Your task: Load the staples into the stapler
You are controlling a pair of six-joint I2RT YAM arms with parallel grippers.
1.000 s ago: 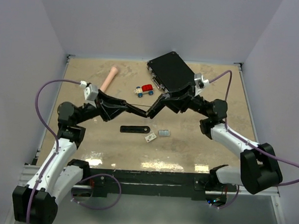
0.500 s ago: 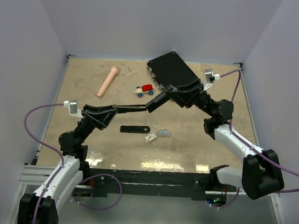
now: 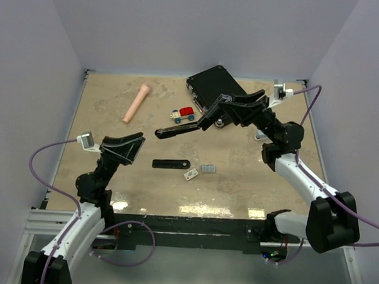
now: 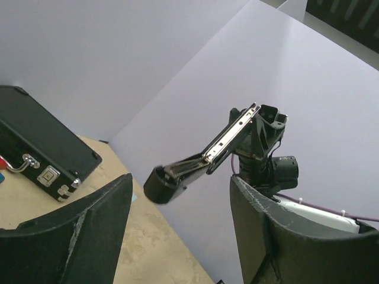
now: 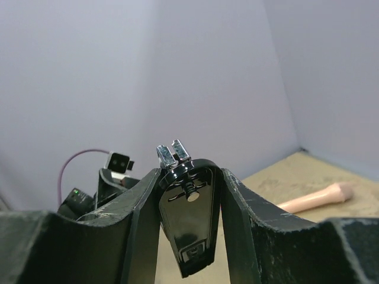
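While your right tool point(image 5: 189, 173) pinches the stapler point(image 3: 180, 129) aloft, your left tool point(image 3: 134, 147) hangs spread and empty; staples point(image 3: 207, 169) lie on the surface point(image 3: 250, 185).

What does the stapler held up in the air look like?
The stapler is long, slim and black, glossy like plastic, with a silvery metal rail along one side and a rounded free end. It hangs above the table. Only the right fingers touch it, clamping its other end.
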